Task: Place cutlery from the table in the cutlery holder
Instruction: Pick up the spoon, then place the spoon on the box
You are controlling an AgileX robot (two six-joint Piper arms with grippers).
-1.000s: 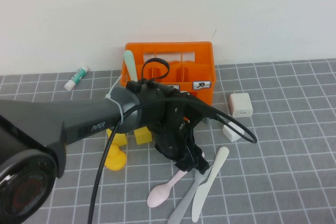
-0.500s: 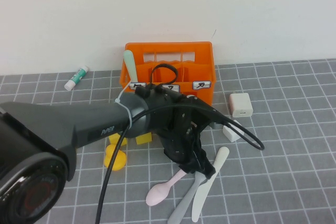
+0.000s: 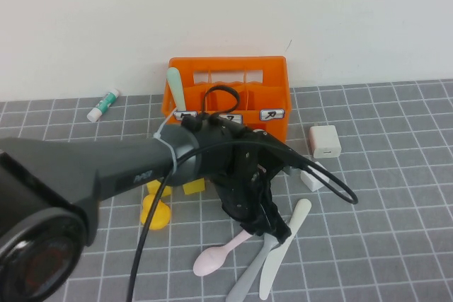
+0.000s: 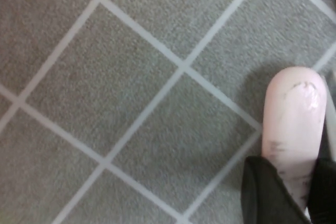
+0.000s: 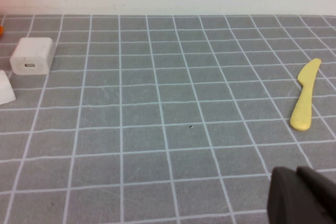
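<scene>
one grey tiled table [image 3: 396, 231], white wall [image 3: 212, 12]

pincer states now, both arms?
Left pincer: down at the table, fingers closed around the pink spoon handle.
Right pincer: shut, holding nothing, raised above the table.

A lab test bench (staged props): grey tiled table [image 3: 396, 196] against bare white wall [image 3: 212, 12].
</scene>
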